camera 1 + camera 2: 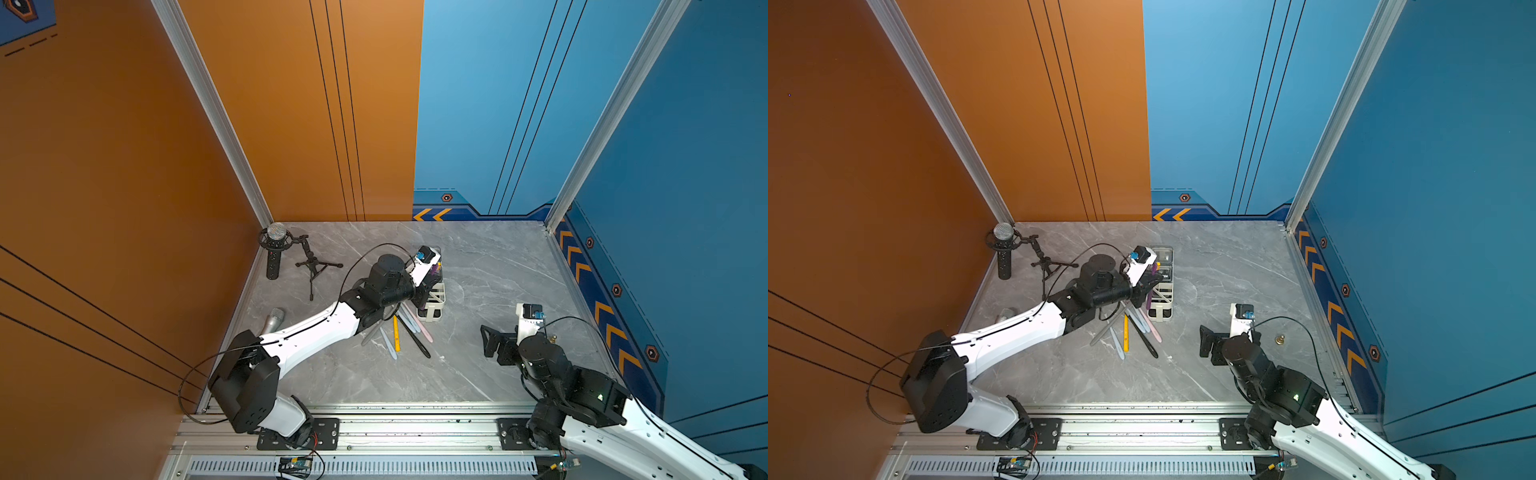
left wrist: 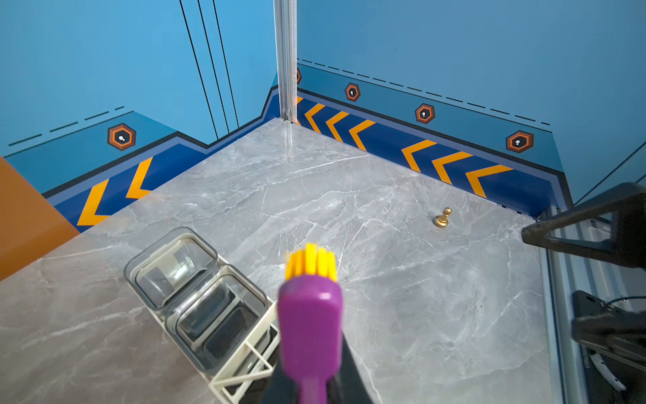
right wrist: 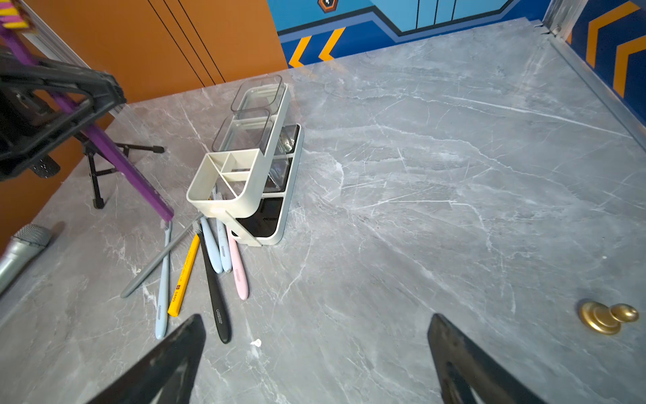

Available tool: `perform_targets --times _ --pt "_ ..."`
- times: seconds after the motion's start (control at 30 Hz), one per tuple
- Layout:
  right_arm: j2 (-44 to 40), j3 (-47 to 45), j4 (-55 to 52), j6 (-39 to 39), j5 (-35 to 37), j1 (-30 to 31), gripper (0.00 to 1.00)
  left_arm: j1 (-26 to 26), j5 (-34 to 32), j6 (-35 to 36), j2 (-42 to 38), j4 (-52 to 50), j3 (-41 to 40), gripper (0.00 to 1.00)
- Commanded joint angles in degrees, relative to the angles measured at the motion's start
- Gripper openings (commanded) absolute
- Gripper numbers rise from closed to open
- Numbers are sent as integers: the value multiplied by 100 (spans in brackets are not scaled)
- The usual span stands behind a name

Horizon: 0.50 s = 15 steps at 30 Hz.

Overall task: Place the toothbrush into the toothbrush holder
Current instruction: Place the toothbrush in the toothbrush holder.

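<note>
While the left gripper clamps the toothbrush beside the toothbrush holder, the right gripper gapes.

Marble tabletop bears toothbrush holder; loose toothbrushes; brass pawn.

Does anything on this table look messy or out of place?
Yes. Several toothbrushes lie crisscrossed on the table at the foot of the toothbrush holder instead of in it. A gold chess pawn stands alone, apart.
</note>
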Motion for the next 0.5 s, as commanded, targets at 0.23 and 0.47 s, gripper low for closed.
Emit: perform_targets --times 0.23,0.47 --pt "611 20 -238 -136 142 -204 100 -59 -265 571 662 1485 425 0" --pt "441 -6 -181 -349 109 -210 100 -24 -184 609 1246 1989 670 0"
